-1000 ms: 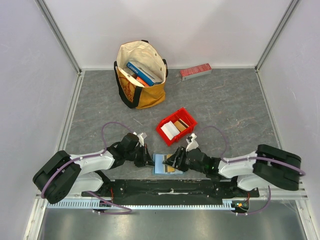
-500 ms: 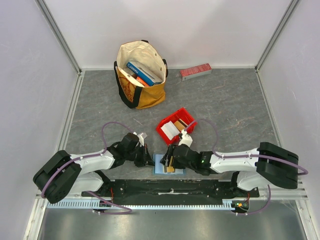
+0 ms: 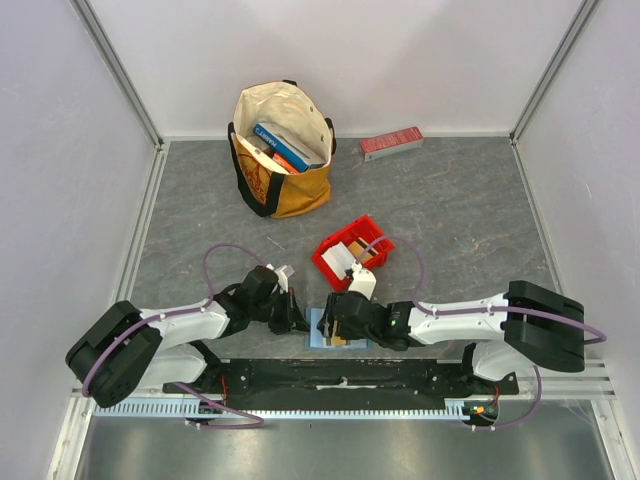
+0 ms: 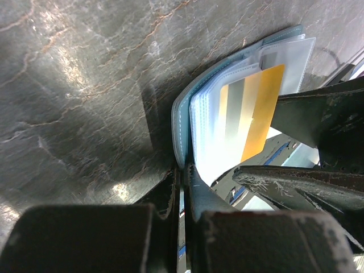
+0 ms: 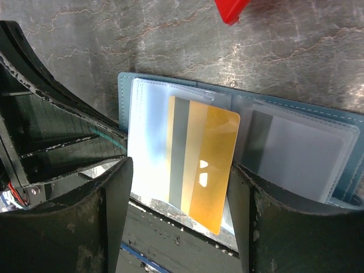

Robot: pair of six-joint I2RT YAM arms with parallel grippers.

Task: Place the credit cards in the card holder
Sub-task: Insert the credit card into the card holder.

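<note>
Gold card (image 5: 205, 153) lies face up on the clear sleeves of the open card holder (image 5: 296, 153), between the right gripper (image 5: 179, 165) fingers. Those fingers are spread, one on each side of the card's long edges. No pinch that I can see, so it looks let go.

Card long axis runs along the right fingers. The far end points away from the wrist toward the sleeve seam, and the near end sticks out past the holder's edge toward the palm. Stripes run the same way. Can't tell if the far end is inside a pocket or just resting on top. My read is half-inserted and needs a push further in.

The holder is open flat on the table (image 3: 450, 220), and its long axis crosses the right fingers. One half is beyond the right-hand finger, and the stacked sleeves are beside the left-hand one.

Left gripper (image 4: 182, 176) fingers are pressed together, and the holder's teal cover edge (image 4: 181, 125) runs into them. It looks like a pinch on that flap, likely to keep the holder open and steady during loading.

Beyond the right fingertips is a red bin (image 3: 350, 255) holding a white card (image 3: 337, 262) and a tan card (image 3: 362, 247), not yet loaded.
</note>
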